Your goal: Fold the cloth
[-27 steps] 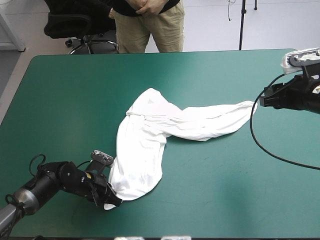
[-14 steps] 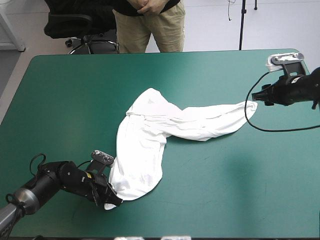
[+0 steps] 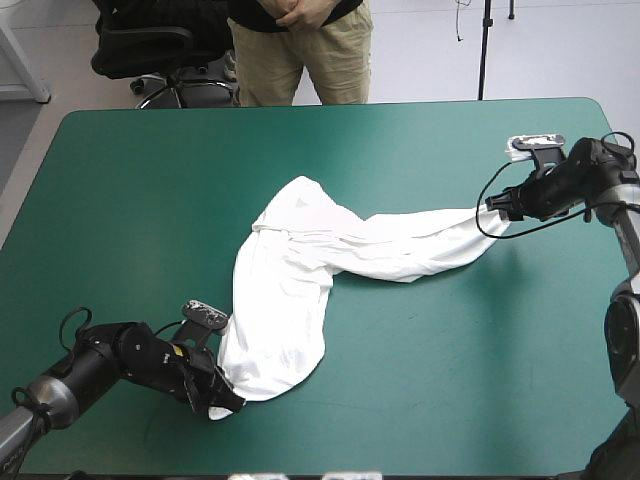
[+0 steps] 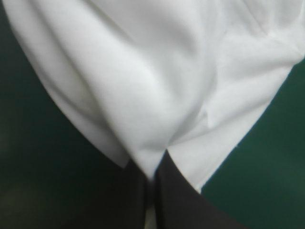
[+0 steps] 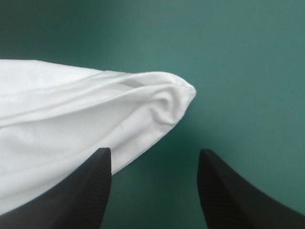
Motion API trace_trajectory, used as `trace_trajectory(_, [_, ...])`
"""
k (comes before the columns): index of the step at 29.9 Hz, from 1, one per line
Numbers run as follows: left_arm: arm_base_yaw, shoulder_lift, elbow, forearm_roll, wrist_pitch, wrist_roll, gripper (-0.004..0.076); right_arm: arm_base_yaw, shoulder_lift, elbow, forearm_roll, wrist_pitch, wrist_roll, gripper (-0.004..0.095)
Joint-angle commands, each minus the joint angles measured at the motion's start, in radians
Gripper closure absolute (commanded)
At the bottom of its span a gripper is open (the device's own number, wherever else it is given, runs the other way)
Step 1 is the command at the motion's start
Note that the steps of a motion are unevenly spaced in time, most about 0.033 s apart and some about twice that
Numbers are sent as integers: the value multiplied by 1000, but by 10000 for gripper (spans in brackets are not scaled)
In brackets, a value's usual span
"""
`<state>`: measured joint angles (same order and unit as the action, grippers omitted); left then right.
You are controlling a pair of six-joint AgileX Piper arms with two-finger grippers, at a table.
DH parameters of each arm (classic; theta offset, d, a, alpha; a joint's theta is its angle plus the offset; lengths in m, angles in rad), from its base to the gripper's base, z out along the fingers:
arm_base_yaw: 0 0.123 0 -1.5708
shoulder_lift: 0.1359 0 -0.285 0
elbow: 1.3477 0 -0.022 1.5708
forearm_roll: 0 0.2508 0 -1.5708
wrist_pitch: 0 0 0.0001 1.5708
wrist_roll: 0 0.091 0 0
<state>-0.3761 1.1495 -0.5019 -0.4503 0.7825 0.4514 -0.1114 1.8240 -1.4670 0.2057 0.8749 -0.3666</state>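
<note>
The white T-shirt (image 3: 310,270) lies crumpled in a bent strip across the middle of the teal-green table (image 3: 150,190). One end reaches toward the near left, the other toward the right. My left gripper (image 3: 222,404) sits low at the near-left end, shut on the T-shirt (image 4: 143,86), with cloth pinched between its black fingers (image 4: 176,200). My right gripper (image 3: 497,208) hovers at the shirt's right tip (image 5: 176,98), open. That tip lies just ahead of its two spread fingers (image 5: 90,191), partly beneath one of them.
A person stands beyond the table's far edge, not over the top. Bare teal-green cover (image 3: 450,380) stretches on all sides of the shirt.
My right arm has swung in from the right edge and come down to the shirt's right tip. The left gripper and the shirt have stayed put.
</note>
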Motion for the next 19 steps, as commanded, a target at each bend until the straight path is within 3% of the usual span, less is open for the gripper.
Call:
trace_trajectory(1, [-5, -2, -14, -44, 1, -8, 741, -2, 8, -53, 5, -43, -4, 399])
trace_trajectory(12, [-5, -2, -14, -44, -8, -13, 741, 78, 157, -112, -61, -55, 54, 430])
trace_trajectory(16, [-5, -2, -14, -38, -6, -15, 741, 93, 170, -113, -98, -33, 80, 641])
trace_trajectory(19, [-3, -11, -19, -23, -8, -15, 741, 93, 165, -113, -102, 3, 57, 932])
